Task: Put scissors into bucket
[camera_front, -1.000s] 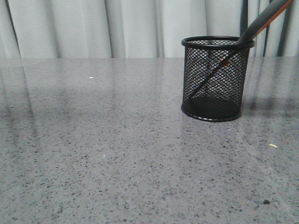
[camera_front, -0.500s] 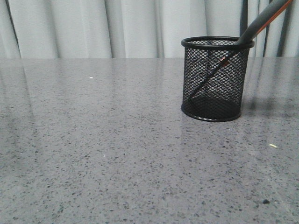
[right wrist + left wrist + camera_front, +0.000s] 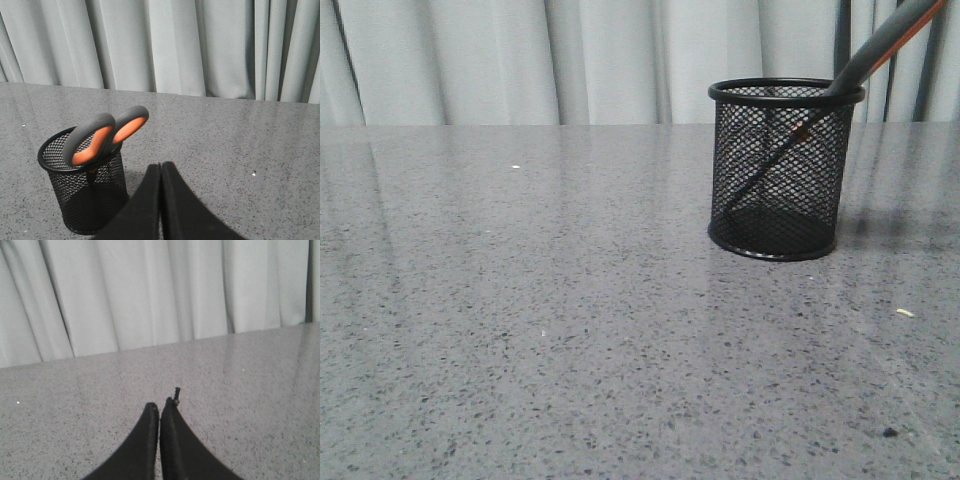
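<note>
The scissors (image 3: 102, 136) stand blades-down inside the bucket (image 3: 782, 170), leaning so that the handles rest against the rim and stick out above it. In the right wrist view the two finger loops show plainly: dark grey plastic with a matte, slightly rubbery look, each lined with bright orange, one loop larger and longer than the other. They are smooth, rounded ovals lying side by side. In the front view the handle end rises slantwise past the rim toward the upper right, a dark bar with a thin orange edge, and the grey blades can be traced through the mesh as a thin diagonal line running down to the base on the opposite side.

The bucket is a small upright cylinder of black wire mesh in a fine diamond pattern, see-through along its wall, bound by a solid black band at the rim and another ring at the base. It stands on the desk (image 3: 570, 330) toward the right and far side, near the curtain.

The desk is a polished grey stone-like slab speckled with dark and pale flecks, glossy enough to mirror the folds behind it. A pale grey curtain (image 3: 520, 60) hangs in soft vertical pleats along the back.

The left claw (image 3: 159, 412) has its two black tapered fingers pressed together, holding nothing, over bare desk. The right claw (image 3: 160, 172) is likewise closed and empty, just beside the bucket without touching it.
</note>
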You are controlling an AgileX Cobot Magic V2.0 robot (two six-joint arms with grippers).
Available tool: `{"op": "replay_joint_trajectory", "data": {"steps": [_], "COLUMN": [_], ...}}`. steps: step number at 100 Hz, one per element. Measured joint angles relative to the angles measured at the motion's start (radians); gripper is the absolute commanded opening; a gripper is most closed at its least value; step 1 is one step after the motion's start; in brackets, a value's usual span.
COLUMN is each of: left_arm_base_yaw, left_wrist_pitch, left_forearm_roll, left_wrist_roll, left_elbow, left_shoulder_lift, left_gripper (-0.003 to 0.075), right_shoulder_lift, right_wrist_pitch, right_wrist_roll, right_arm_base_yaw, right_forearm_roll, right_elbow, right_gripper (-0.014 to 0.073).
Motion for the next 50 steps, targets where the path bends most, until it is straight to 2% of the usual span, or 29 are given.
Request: {"op": "replay_joint_trajectory", "data": {"steps": [50], "left_arm_base_yaw": [0.0], "left_wrist_pitch": [-0.014], "left_forearm_roll": [-0.009], "left_wrist_roll": [0.001], "left_elbow": [0.0], "left_shoulder_lift": [-0.003], "left_gripper": [-0.002], "right_shoulder_lift": [0.0], "right_wrist_pitch": [-0.004], "right_wrist_roll": [0.0], "right_arm_base_yaw": [0.0], "right_forearm_roll": [0.0], "right_elbow": [0.0], "right_gripper": [-0.0074]}}
